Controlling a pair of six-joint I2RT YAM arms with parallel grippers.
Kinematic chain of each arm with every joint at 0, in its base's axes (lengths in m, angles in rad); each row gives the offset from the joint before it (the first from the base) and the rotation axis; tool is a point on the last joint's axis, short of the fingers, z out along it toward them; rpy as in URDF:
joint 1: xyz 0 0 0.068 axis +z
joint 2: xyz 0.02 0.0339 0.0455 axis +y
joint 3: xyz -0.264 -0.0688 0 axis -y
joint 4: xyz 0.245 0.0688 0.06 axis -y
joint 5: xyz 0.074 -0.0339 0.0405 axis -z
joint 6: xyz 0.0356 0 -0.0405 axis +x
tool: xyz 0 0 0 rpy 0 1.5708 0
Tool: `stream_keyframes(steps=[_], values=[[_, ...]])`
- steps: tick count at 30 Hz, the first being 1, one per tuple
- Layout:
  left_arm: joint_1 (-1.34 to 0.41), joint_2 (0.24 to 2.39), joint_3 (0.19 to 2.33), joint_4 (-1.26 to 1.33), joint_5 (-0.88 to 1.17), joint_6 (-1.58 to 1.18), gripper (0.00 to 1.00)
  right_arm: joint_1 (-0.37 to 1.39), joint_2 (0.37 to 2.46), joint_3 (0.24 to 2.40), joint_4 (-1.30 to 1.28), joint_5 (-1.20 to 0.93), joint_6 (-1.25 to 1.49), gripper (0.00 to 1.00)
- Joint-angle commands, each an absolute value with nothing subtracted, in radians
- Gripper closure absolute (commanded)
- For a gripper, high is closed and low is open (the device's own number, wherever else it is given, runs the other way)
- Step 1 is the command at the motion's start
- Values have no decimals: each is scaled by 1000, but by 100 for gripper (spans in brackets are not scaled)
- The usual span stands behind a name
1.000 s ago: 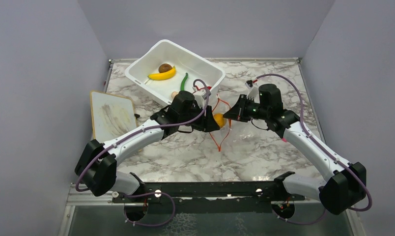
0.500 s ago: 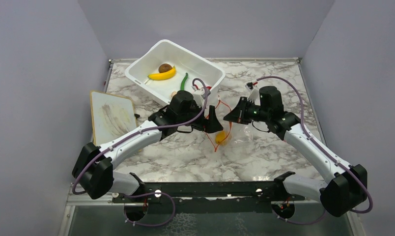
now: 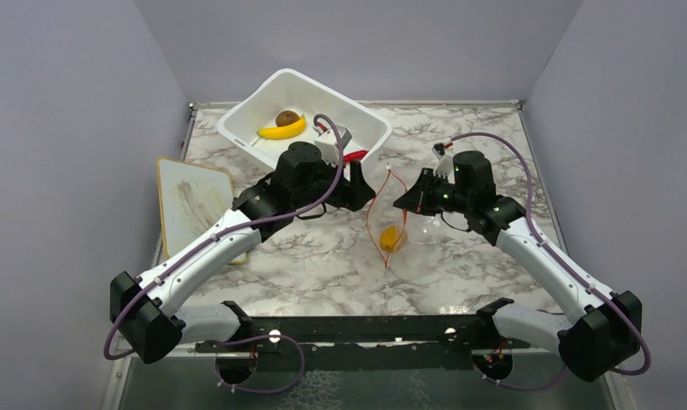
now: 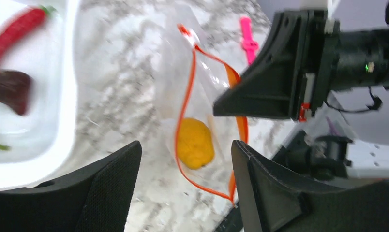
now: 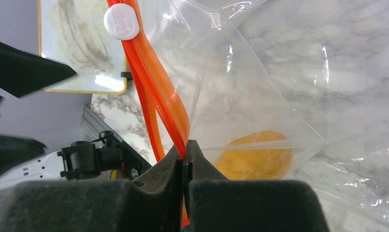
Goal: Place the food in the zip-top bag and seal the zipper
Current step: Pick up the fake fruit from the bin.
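Observation:
The clear zip-top bag (image 3: 408, 231) lies on the marble table with its mouth held open. The orange fruit (image 3: 390, 238) lies inside it, also seen in the left wrist view (image 4: 195, 143) and the right wrist view (image 5: 254, 155). My right gripper (image 3: 406, 203) is shut on the orange-red zipper (image 5: 159, 87) and holds that edge up. My left gripper (image 3: 359, 181) is open and empty, left of the bag near the white tub (image 3: 246, 115). The banana (image 3: 282, 131) and brown ball (image 3: 288, 118) lie in the tub. The red chili (image 4: 16, 29) and dark red piece (image 4: 11, 90) lie there too.
A white board with a yellow rim (image 3: 195, 202) lies at the table's left edge. A small pink object (image 4: 249, 41) lies on the table beyond the bag. A white slider tab (image 5: 122, 21) sits on the zipper.
My left gripper let go of the orange fruit, which dropped into the bag, then drew back left toward the tub, open. My right gripper kept its hold on the zipper.

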State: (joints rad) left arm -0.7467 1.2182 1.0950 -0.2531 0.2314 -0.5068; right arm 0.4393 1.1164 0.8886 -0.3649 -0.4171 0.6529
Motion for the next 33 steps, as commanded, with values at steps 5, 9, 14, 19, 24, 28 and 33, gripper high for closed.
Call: stream_keyframes(steps=[5, 9, 14, 19, 24, 28, 33], values=[[-717, 1388, 1322, -438, -228, -223, 33, 440, 1092, 918, -402, -370, 580, 99], [-629, 1504, 1421, -460, -265, -162, 35, 440, 1062, 915, -401, -368, 565, 99], [-509, 1638, 1517, -466, -187, -90, 24, 440, 1029, 907, -406, -354, 554, 99], [-466, 1806, 1654, -470, -264, 3, 23, 440, 1024, 900, -403, -351, 542, 99], [-431, 1999, 1832, -468, -296, 133, 23, 440, 1023, 913, -424, -342, 532, 99], [-399, 2125, 1978, -492, -309, 202, 28, 440, 1013, 918, -437, -325, 534, 99], [-363, 2224, 2053, -490, -296, 274, 30, 440, 1003, 924, -460, -307, 539, 99]])
